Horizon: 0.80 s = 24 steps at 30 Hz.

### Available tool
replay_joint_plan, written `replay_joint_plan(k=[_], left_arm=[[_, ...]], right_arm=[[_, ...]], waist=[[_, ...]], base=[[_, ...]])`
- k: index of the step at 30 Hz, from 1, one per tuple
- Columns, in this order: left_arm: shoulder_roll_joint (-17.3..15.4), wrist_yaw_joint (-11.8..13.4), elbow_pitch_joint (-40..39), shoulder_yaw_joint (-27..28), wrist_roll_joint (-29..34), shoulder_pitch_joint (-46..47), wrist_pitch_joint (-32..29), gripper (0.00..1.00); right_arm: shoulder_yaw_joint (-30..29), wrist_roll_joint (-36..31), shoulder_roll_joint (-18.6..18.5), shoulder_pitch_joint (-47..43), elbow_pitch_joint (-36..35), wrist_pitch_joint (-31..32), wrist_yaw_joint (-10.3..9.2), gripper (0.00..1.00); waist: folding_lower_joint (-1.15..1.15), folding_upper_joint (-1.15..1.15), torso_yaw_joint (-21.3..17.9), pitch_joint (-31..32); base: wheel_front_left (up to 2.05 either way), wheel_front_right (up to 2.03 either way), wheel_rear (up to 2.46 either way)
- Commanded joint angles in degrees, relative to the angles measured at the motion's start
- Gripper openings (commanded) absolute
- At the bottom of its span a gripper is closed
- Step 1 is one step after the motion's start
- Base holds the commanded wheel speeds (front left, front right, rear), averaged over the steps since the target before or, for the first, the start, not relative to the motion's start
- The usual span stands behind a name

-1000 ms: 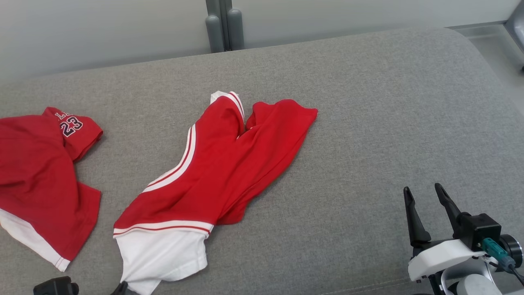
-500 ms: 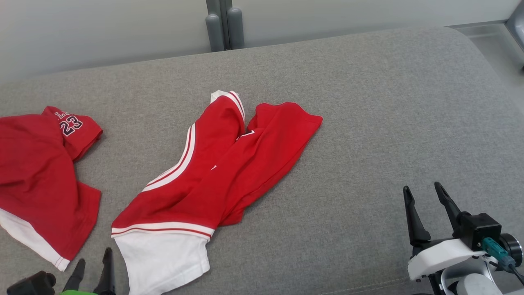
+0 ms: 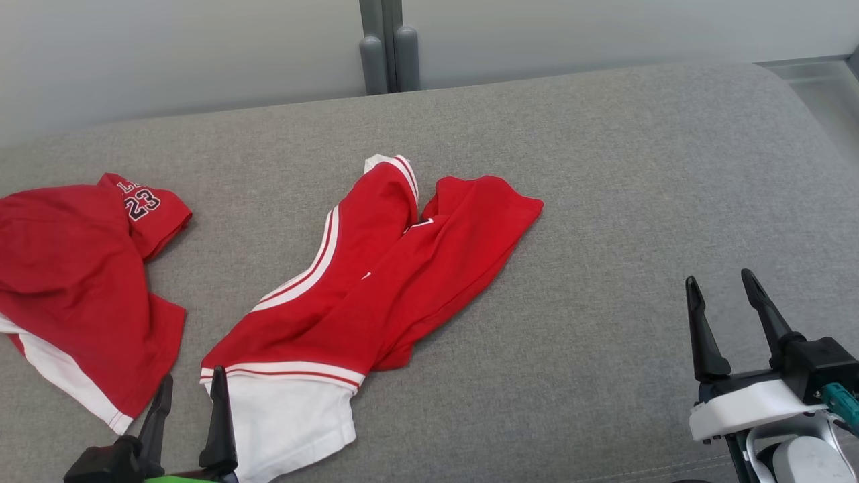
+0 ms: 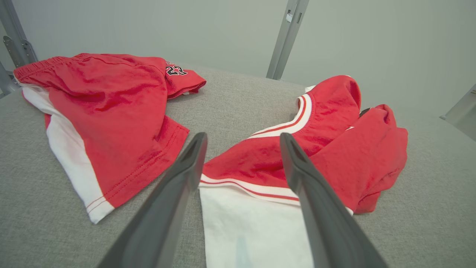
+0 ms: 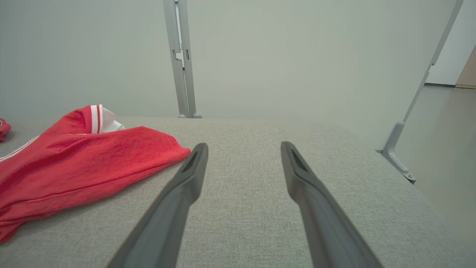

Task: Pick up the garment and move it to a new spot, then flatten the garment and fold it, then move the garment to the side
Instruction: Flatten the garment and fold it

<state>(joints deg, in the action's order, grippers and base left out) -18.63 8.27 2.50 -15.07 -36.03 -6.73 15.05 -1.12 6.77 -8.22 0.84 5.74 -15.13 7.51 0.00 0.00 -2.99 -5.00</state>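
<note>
Left gripper (image 3: 193, 382), nearest the body, has its two long dark fingers spread wide with nothing held. In its wrist view (image 4: 242, 137) they frame the near end of the rumpled red garment with a white panel and striped trim (image 3: 376, 282), hovering just short of the cloth. Right gripper (image 3: 718, 278) is likewise parted and empty, and stands well apart over bare grey woven upholstery (image 3: 604, 201).

The garment lies mid-cushion, white panel towards the robot and its red body running away and rightward, doubled over itself in loose folds (image 4: 282, 160). Just beside it on the left lies a second red garment printed with "23" (image 3: 74, 282), its white-edged hem close to the left finger.

The risk, as I judge it, lies in that closeness: a grasp drifting leftward could catch the neighbour's hem instead or as well. Pinching only the top layer of the white panel would leave the folded red part dragging and twisting, making flattening harder.

Beyond, twin grey metal posts (image 3: 389, 47) rise at the cushion's far edge.
</note>
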Motion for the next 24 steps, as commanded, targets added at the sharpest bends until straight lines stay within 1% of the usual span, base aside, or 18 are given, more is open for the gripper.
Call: replay_joint_plan(k=[1, 5, 8, 9, 12, 17, 24], left_arm=[[1.36, -1.04, -0.32, 1.63, 2.79, -1.36, 0.14, 1.00], [6.11, -4.63, -0.88, 7.19, 8.73, -3.80, 0.15, 1.00], [9.04, -7.72, -0.37, 10.85, 12.76, -5.58, 0.16, 1.00], [10.67, -10.07, 0.25, 12.68, 14.77, -6.33, 0.16, 1.00], [11.96, -13.06, 1.67, 14.15, 17.34, -6.97, 0.16, 1.00], [12.75, -14.86, 4.00, 15.25, 20.02, -6.30, 0.17, 1.00], [13.57, -15.60, 4.99, 18.54, 22.81, -5.50, 0.17, 1.00]], right_arm=[[-0.34, -0.54, -0.28, 0.03, -0.92, -0.02, -0.04, 1.00], [-0.93, -1.21, -0.18, -0.80, -2.06, -0.02, -0.04, 1.00], [-1.52, -1.91, -0.46, -1.46, -1.76, -0.02, -0.04, 1.00], [-2.11, -2.45, -0.41, -1.90, -1.85, -0.02, -0.04, 1.00], [-3.38, -3.33, 0.00, -2.39, -2.30, -0.02, -0.04, 1.00], [-4.85, -4.85, 0.44, -3.03, -2.52, -0.02, -0.04, 1.00], [-3.45, -6.16, 0.42, -3.49, 0.50, -0.02, -0.04, 1.00]], waist=[[0.00, 0.00, 0.06, 0.27], [0.00, 0.00, -0.02, 1.47], [0.00, 0.00, 0.21, 2.60], [0.00, 0.00, 0.40, 3.21], [0.00, 0.00, 0.61, 3.56], [0.00, 0.00, 0.93, 3.46], [0.00, 0.00, 0.76, 4.39]], base=[[0.00, 0.00, 0.00], [0.00, 0.00, 0.00], [0.00, 0.00, 0.00], [0.00, 0.00, 0.00], [0.00, 0.00, 0.00], [0.00, 0.00, 0.00], [0.00, 0.00, 0.00]])
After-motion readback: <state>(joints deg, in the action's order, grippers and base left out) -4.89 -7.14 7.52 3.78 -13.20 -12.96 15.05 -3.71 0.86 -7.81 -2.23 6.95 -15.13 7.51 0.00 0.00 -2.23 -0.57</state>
